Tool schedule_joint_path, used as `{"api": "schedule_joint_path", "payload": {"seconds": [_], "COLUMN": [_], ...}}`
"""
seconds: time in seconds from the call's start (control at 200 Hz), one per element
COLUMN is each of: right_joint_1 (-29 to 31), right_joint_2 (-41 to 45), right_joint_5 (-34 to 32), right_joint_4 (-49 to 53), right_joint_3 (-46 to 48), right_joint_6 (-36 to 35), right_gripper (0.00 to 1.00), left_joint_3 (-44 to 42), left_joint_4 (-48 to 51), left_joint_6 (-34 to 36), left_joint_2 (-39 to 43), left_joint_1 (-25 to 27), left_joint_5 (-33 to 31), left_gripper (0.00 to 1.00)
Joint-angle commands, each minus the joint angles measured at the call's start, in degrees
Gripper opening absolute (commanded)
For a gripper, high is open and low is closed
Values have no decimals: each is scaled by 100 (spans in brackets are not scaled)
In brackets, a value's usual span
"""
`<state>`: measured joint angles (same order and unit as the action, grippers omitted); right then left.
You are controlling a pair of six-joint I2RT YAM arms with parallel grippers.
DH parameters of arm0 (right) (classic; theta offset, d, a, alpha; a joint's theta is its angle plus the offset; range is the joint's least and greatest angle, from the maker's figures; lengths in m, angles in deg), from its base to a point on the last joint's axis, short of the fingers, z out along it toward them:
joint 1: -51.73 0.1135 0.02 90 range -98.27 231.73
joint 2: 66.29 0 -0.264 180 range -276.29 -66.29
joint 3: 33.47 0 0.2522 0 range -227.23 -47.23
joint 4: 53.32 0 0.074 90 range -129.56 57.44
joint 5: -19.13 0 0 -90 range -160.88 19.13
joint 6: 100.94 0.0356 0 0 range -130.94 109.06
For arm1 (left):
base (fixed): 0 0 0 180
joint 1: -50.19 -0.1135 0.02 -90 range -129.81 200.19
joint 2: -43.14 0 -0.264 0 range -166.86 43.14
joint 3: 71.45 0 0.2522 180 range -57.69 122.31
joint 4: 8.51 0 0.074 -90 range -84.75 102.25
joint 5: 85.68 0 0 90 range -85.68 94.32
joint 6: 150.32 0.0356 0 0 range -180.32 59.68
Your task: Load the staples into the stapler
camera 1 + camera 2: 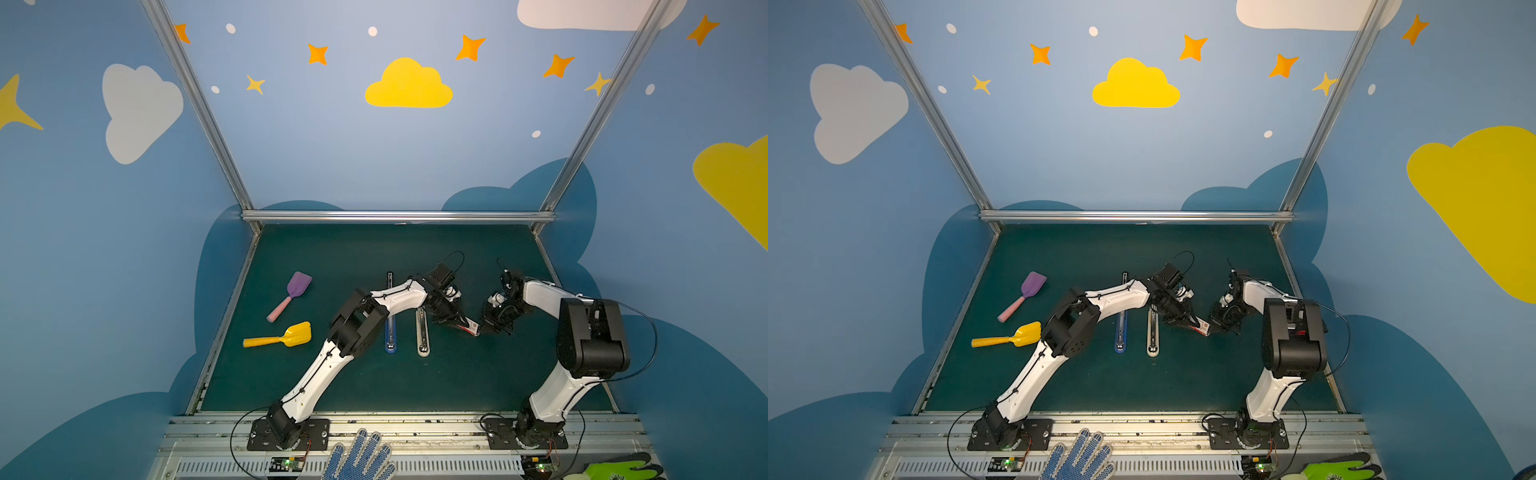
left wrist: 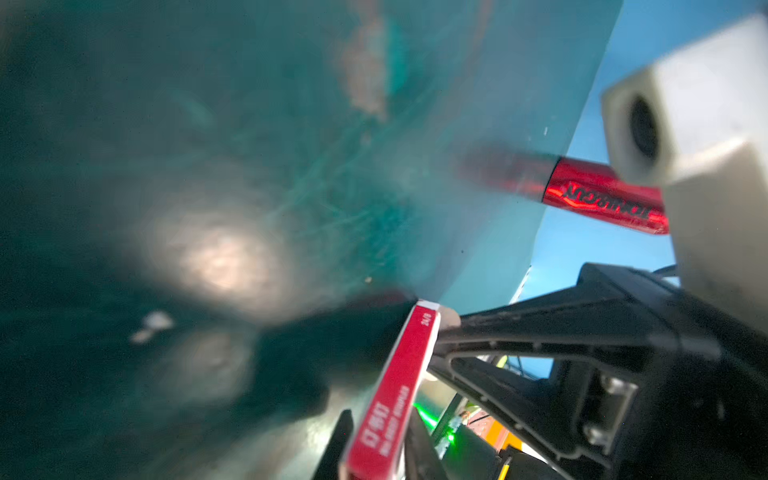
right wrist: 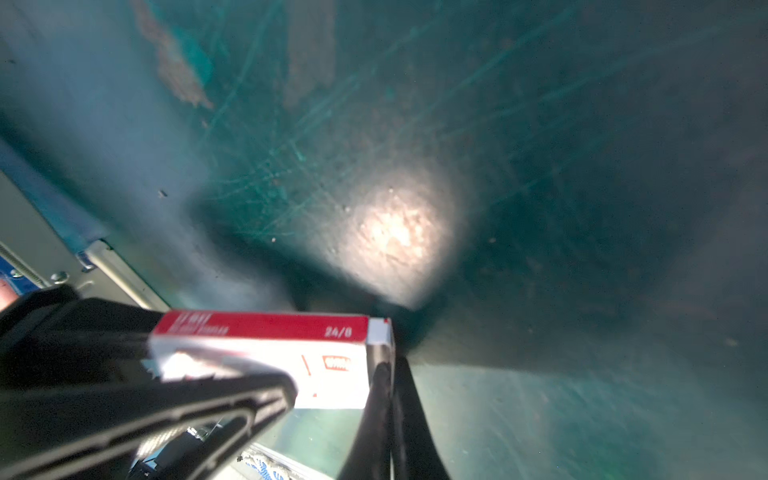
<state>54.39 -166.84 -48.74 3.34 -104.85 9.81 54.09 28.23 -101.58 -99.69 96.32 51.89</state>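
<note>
The staples show as a small white box with red sides (image 1: pixel 470 327) (image 1: pixel 1200 328), lifted above the green mat between both arms. My left gripper (image 1: pixel 459 321) (image 2: pixel 376 432) is shut on it, one finger on each broad face of the box (image 2: pixel 390 386). My right gripper (image 1: pixel 485 328) (image 3: pixel 392 407) stands shut at the box's far end (image 3: pixel 291 365); whether its fingers pinch the tray is unclear. Two staplers lie opened flat on the mat left of the box: a blue one (image 1: pixel 390 336) (image 1: pixel 1120 334) and a white one (image 1: pixel 423 332) (image 1: pixel 1153 332).
A purple spatula with a pink handle (image 1: pixel 291 295) and a yellow scoop (image 1: pixel 282 336) lie at the mat's left. Gloves, blue-dotted (image 1: pixel 361 457) and green (image 1: pixel 615 469), rest on the front rail. Aluminium frame bars (image 1: pixel 399 216) bound the mat.
</note>
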Motion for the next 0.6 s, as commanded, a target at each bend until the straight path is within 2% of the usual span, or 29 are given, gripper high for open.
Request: {"api": "schedule_joint_path", "payload": {"seconds": [0.0,0.185,0.295,0.596], "right_joint_1": [-38,-35,-31,-45], "right_joint_2": [106,163,159,195], "right_joint_5": [-87,-315,-384,-464], "right_joint_4": [55,240,331,408], "right_joint_3": [72,28,23,32], "right_joint_6": [4,-12,-28,-63], "right_gripper": [0,0,0,0], "left_joint_3": [-185,-334,-402,-548], "left_joint_4": [-48,-89,-156,-232], "left_joint_6": [15,55,25,28], "left_joint_2": [148,263,316,412], "left_joint_1": [-108,-185,-236,-295], "left_joint_5": [-45,-77,-86,-92], "left_gripper": [17,15,20,20]}}
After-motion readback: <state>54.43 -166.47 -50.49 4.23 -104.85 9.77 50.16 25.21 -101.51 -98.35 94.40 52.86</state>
